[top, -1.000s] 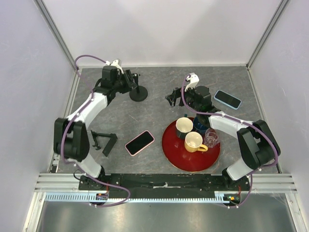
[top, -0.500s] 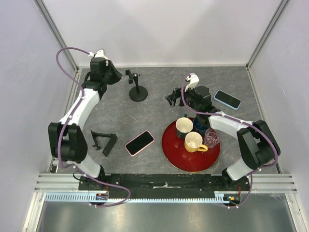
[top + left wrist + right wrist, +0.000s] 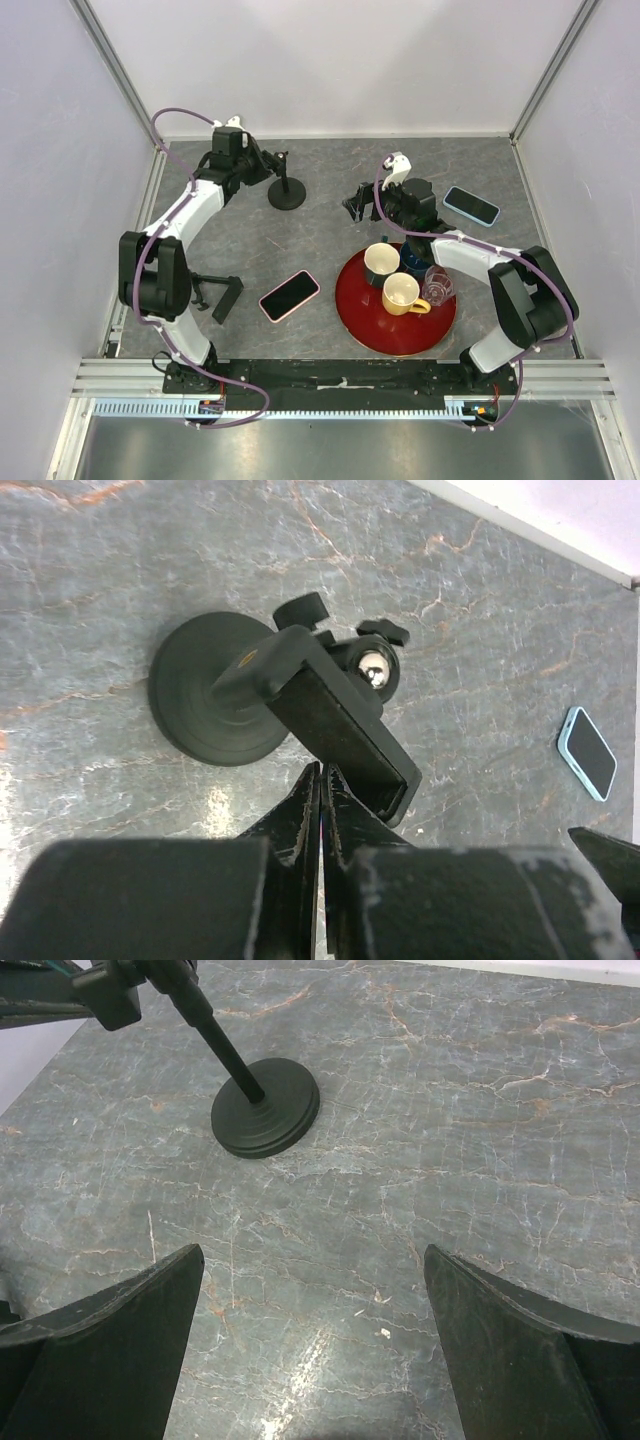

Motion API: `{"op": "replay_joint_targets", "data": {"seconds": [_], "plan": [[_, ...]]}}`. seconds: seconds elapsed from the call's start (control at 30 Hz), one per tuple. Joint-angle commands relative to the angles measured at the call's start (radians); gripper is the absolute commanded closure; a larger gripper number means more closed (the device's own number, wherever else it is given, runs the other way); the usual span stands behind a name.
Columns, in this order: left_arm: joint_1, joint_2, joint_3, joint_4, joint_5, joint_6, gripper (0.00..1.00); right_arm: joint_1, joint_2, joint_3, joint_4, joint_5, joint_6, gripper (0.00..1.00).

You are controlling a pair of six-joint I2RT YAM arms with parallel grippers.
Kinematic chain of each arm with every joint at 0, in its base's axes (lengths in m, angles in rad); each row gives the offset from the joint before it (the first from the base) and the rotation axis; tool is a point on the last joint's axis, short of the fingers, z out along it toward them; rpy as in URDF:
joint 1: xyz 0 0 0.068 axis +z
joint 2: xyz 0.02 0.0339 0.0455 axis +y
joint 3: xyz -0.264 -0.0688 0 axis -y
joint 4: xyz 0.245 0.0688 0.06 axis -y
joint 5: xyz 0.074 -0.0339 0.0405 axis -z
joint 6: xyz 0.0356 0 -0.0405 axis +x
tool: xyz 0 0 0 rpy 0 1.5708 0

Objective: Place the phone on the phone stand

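Note:
The black phone stand [image 3: 287,190] with a round base stands at the back of the table. Its tilted cradle [image 3: 345,730] is empty, and its base shows in the right wrist view [image 3: 265,1108]. A pink-cased phone [image 3: 290,295] lies flat, screen up, at the front centre. A blue-cased phone [image 3: 471,205] lies at the back right and also shows in the left wrist view [image 3: 587,752]. My left gripper [image 3: 262,165] is shut and empty, and its tips [image 3: 320,772] are right against the cradle's left edge. My right gripper [image 3: 355,205] is open and empty over bare table, right of the stand.
A red tray [image 3: 360,320] at the front right holds a cream cup, a yellow mug, a dark blue cup and a small glass. A black folding stand [image 3: 217,293] lies at the front left. Walls close in the table on three sides.
My left gripper swung away from the stand to the back left corner, then came back beside the stand's cradle. The right arm and both phones have not moved.

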Motion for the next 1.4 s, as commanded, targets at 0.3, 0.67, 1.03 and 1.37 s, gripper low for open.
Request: {"op": "replay_joint_targets", "data": {"seconds": [0.3,0.67,1.03,1.37], "plan": [[-0.067,0.013,0.022,0.08,0.076,-0.071,0.94,-0.001,0.002,0.043,0.029,-0.017,-0.007,0.02],[-0.067,-0.297,-0.23,-0.002,0.119,0.106,0.45,-0.001,0.007,0.056,0.0,-0.017,-0.01,0.02],[-0.22,-0.353,-0.235,-0.591,0.058,0.562,0.05,0.0,-0.002,0.065,-0.071,-0.005,-0.029,0.02],[-0.502,-0.34,-0.373,-0.604,-0.01,0.728,0.0,-0.001,-0.07,-0.006,-0.021,-0.026,-0.051,0.02]]}}
